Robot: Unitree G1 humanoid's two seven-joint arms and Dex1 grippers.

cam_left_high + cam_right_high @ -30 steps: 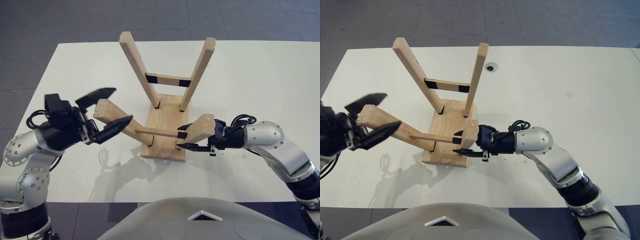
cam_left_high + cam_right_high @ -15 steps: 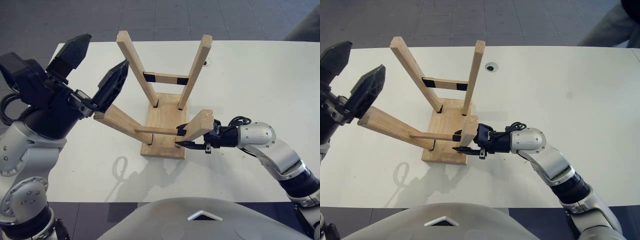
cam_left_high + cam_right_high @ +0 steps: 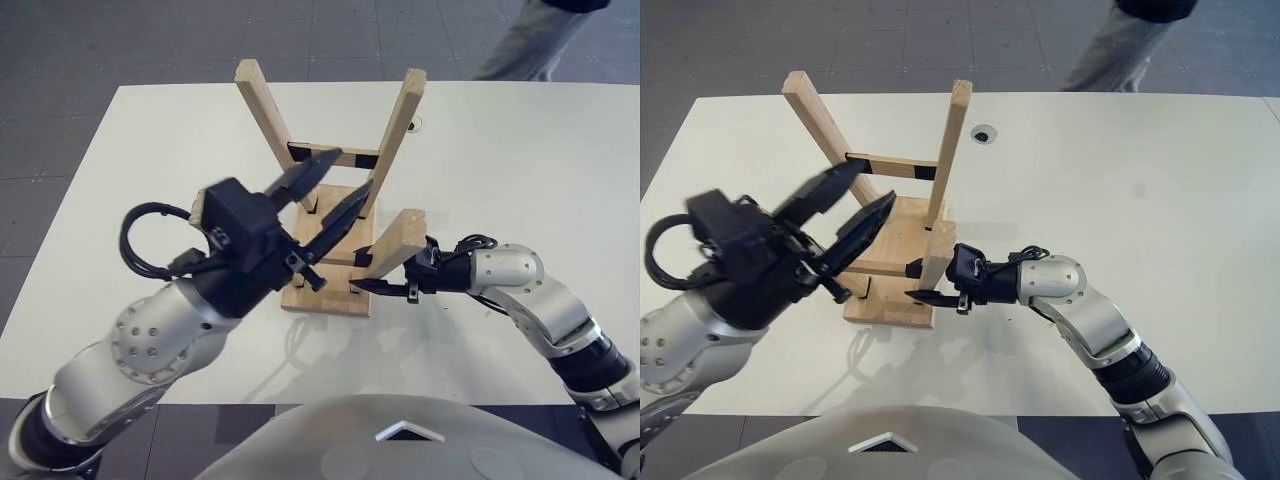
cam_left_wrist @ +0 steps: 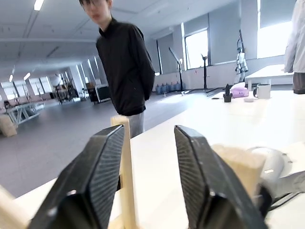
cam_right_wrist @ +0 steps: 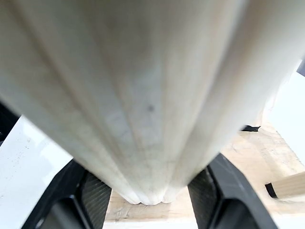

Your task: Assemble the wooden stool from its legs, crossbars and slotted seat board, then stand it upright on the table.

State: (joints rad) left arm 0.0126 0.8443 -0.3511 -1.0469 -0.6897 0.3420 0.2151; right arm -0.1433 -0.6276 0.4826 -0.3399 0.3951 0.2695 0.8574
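Seating the near leg [image 3: 400, 235] into the seat board [image 3: 328, 297] on the table [image 3: 500, 140] seems the current step; the right gripper [image 3: 375, 272] clamps that leg low down. The left gripper [image 3: 350, 172] hovers wide open above the board, and likely must steady the opposite side next.

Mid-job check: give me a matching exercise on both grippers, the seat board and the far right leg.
1 left black gripper
2 right black gripper
3 slotted wooden seat board
4 far right wooden leg

A flat on the white table
B open, above the board
C rising from the board
D shut on the near right wooden leg

Pairs: 1-B, 2-D, 3-A, 4-C
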